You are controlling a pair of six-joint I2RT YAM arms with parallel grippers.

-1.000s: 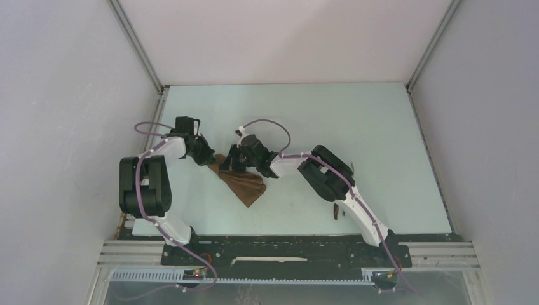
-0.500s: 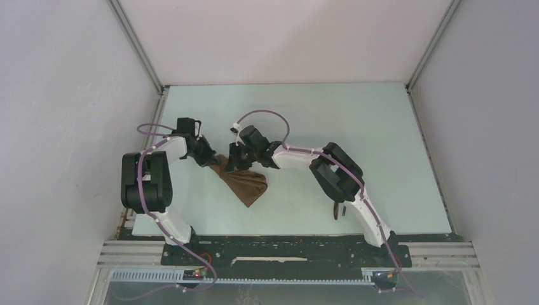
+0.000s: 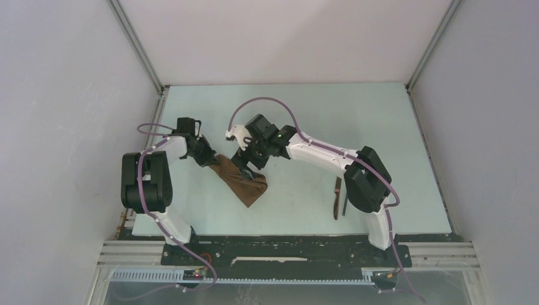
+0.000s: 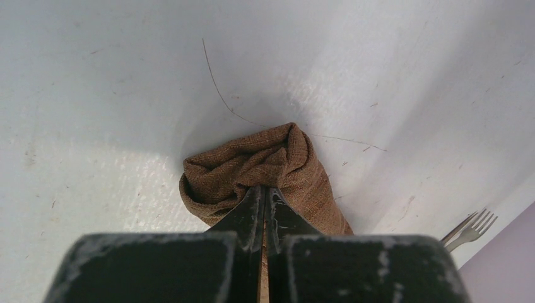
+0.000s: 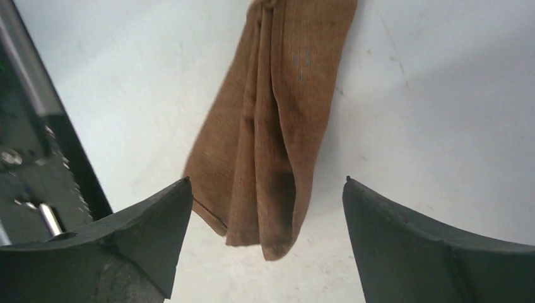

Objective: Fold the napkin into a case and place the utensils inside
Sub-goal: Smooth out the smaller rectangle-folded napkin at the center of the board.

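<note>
We have the napkin [image 3: 245, 181] folded into a narrow layered strip, lying flat and diagonal on the table [image 3: 368, 121]. The left gripper [image 4: 264, 201] is clenched on the napkin's bunched far-left end, and the cloth puckers around its tips. The right gripper [image 5: 268, 189] hangs over the napkin with its jaws spread wide. The strip shows between its fingers [image 5: 158, 233] and nothing is grasped.

The utensils [image 3: 339, 198] lie side by side well to the right of the napkin, not touching it. In the left wrist view we only catch the fork [image 4: 472, 228] tines past the napkin's right side.

The table surface is pale mint-white and matte, lightly scuffed and speckled. A couple of fine hair-like lines [image 4: 217, 88] sit just beyond the napkin's bunched end.

Plain white wall panels [image 3: 286, 38] close in behind the napkin and on both sides. Aluminium frame posts [image 3: 135, 47] run up at the far corners. The black base rail [image 3: 279, 251] is on the near side of the napkin, and purple cables [image 3: 267, 101] loop above it.
</note>
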